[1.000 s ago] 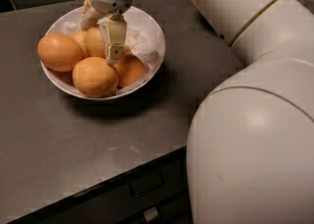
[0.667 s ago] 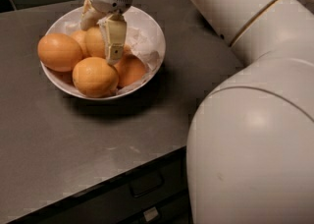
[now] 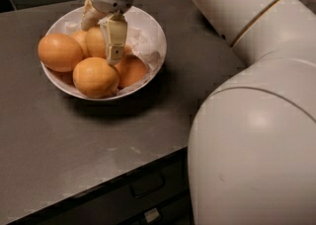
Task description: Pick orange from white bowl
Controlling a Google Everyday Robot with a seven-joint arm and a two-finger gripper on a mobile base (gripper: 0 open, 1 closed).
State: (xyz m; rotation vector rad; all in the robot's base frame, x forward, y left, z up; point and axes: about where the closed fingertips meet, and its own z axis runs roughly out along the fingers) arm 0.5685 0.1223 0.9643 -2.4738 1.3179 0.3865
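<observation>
Compared against the two earlier frames: I see no shift. The gripper (image 3: 98, 41) stays low inside the white bowl (image 3: 157, 46), at the same spot over the back of the fruit pile, and none of the fruit has rolled.

Grip: the fingers (image 3: 115, 36) stand more than one fruit-width apart, one on each side of the orange (image 3: 95, 47). The near finger is by its right flank, the far one by its upper left. Neither is pressed to the peel, so I log it as not clamped.

The orange sits in the bowl among the others, not lifted. It touches the deeper-orange oval fruit (image 3: 60, 52) to the left and the pebbly fruit (image 3: 95, 77) in front. A fourth fruit (image 3: 132, 70) lies to the right, under the near fingertip.

Crumpled white paper (image 3: 144, 39) shows along the bowl's right wall. The bowl rests on the dark counter (image 3: 74, 145). The arm (image 3: 276, 95) fills the right side of the view.
</observation>
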